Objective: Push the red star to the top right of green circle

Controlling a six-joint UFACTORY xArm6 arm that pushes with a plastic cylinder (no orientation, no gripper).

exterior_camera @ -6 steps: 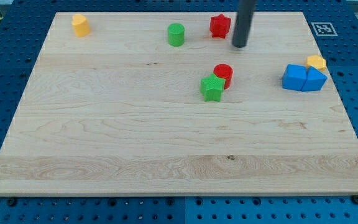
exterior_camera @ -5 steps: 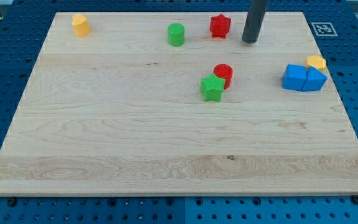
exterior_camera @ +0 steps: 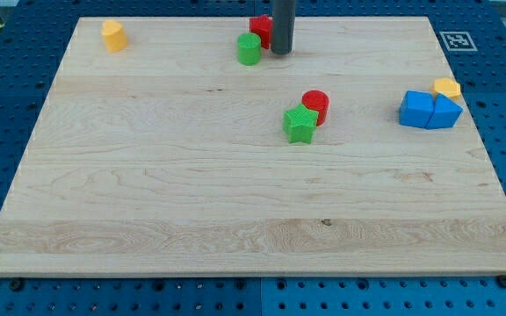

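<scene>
Wooden board on a blue pegboard bench is filling most of the view, and we are taking the green circle (exterior_camera: 249,49) near the board's top edge as our landmark. We are judging the task as nearly done or done: the red star (exterior_camera: 260,29) is sitting just above and to the right of the green circle, close enough that we cannot tell whether the two are touching. Our rod carries no jaws to open or close; my tip (exterior_camera: 280,51) is resting on the board just right of the green circle and right beside the red star, apparently against it. What is left, at most, is a small nudge to settle the position. We are seeing only part of the red star, since the rod is covering its right side, so its shape is hard to confirm. Below and right of the green circle, a green star (exterior_camera: 299,124) and a red cylinder (exterior_camera: 315,106) are sitting together.
</scene>
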